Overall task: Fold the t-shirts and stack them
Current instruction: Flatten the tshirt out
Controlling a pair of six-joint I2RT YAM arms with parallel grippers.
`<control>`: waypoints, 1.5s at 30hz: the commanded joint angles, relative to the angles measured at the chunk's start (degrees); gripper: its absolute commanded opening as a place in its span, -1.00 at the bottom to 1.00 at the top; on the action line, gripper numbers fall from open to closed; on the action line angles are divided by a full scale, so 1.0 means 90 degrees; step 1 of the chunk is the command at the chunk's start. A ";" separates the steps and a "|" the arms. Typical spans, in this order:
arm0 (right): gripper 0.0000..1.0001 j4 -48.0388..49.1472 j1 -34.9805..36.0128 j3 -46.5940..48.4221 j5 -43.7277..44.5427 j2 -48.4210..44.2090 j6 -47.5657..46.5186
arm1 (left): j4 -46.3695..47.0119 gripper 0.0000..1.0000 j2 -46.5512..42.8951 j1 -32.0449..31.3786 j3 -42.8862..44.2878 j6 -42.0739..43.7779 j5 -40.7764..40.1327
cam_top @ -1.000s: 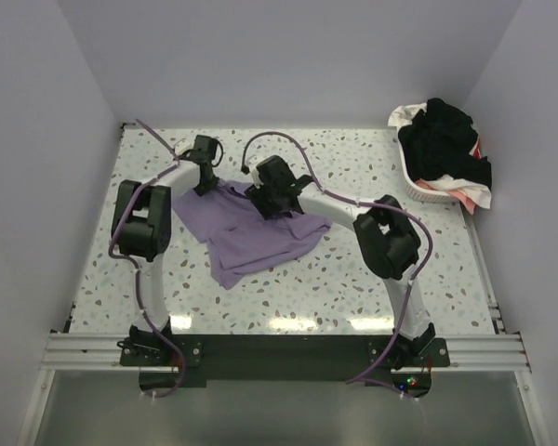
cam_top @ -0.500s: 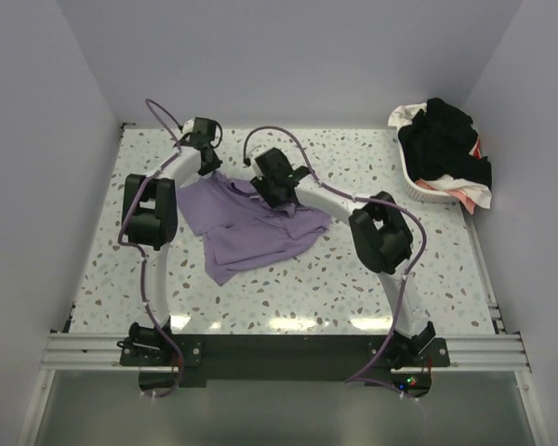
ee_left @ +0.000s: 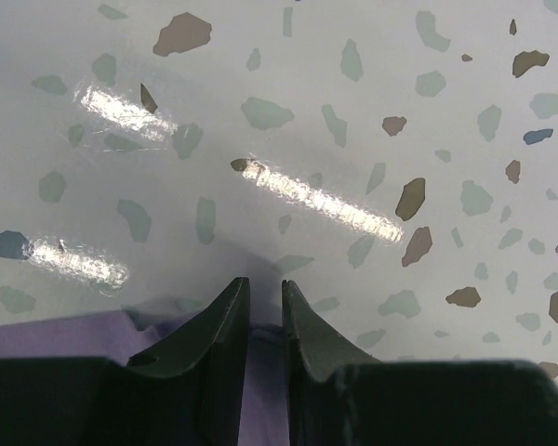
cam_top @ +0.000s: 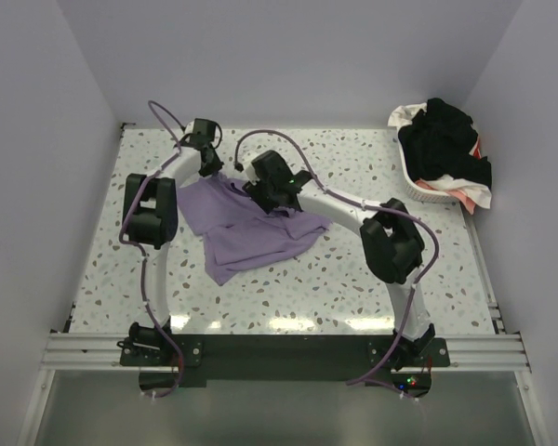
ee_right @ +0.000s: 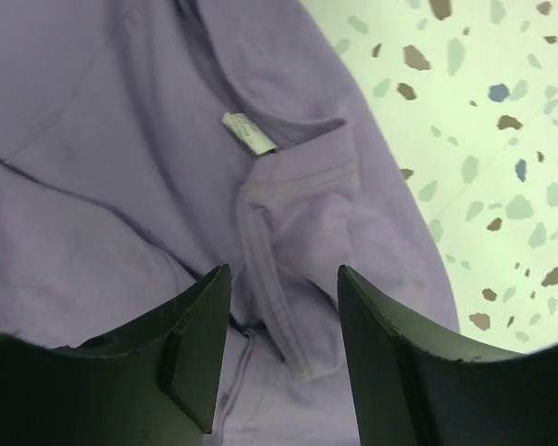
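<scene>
A lilac t-shirt (cam_top: 253,230) lies crumpled on the speckled table (cam_top: 353,265), left of the middle. My left gripper (cam_top: 207,167) is at its far-left corner. In the left wrist view that gripper (ee_left: 265,295) is shut on a thin edge of the lilac cloth (ee_left: 265,372), low over the table. My right gripper (cam_top: 272,192) hovers over the shirt's far middle. In the right wrist view it (ee_right: 284,279) stands open above the ribbed collar (ee_right: 265,251), close to the white label (ee_right: 249,133), holding nothing. More t-shirts, black (cam_top: 444,139), white and pink-red, are heaped in the basket.
A white plastic basket (cam_top: 417,183) stands at the table's back right corner, against the right wall. Walls close in the table on the left, back and right. Both arms' cables loop above the back of the shirt.
The left gripper has pulled the shirt's far-left corner a little toward the back wall. The right gripper has risen slightly over the collar, and the right elbow has swung right.
</scene>
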 commanded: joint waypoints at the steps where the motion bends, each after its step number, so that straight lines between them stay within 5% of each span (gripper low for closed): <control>1: 0.05 -0.0233 0.0078 0.0287 -0.0064 0.0237 -0.0310 | 0.0189 -0.49 0.0064 0.0105 0.0169 0.0140 0.0121; 12: -0.07 -0.0781 0.0068 0.0922 0.0512 0.1038 -0.0554 | 0.0248 -0.49 0.0073 0.0184 0.0238 0.0257 0.0257; 14: -0.24 -0.0713 0.0049 0.0971 0.0707 0.1067 -0.0554 | 0.0267 -0.49 0.0093 0.0184 0.0257 0.0277 0.0277; 18: -0.88 -0.0732 -0.0117 0.1137 0.0845 0.0941 -0.0127 | 0.0287 -0.49 0.0181 0.0203 0.0374 0.0336 0.0345; 21: -1.00 -0.0761 -0.0594 0.1098 0.0611 0.0523 0.0555 | 0.0258 -0.53 0.0288 0.0213 0.0530 0.0394 0.0374; 33: -1.00 -0.1230 -0.2430 0.0650 0.0318 -0.0202 0.2824 | -0.0005 -0.53 0.0737 0.0389 0.1534 0.0746 0.0823; 39: -1.00 -0.1026 -0.2919 -0.0082 0.0220 -0.0338 0.3400 | -0.0074 -0.15 0.0436 0.0408 0.2015 0.0941 0.1272; 43: -1.00 -0.0801 -0.3144 -0.0483 0.0229 -0.0475 0.3596 | -0.0114 0.01 -0.0393 0.0263 0.1266 0.0484 0.1264; 45: -1.00 -0.0732 -0.3213 -0.0649 0.0239 -0.0563 0.3694 | -0.0016 0.05 -0.1181 0.0097 0.0164 0.0298 0.0845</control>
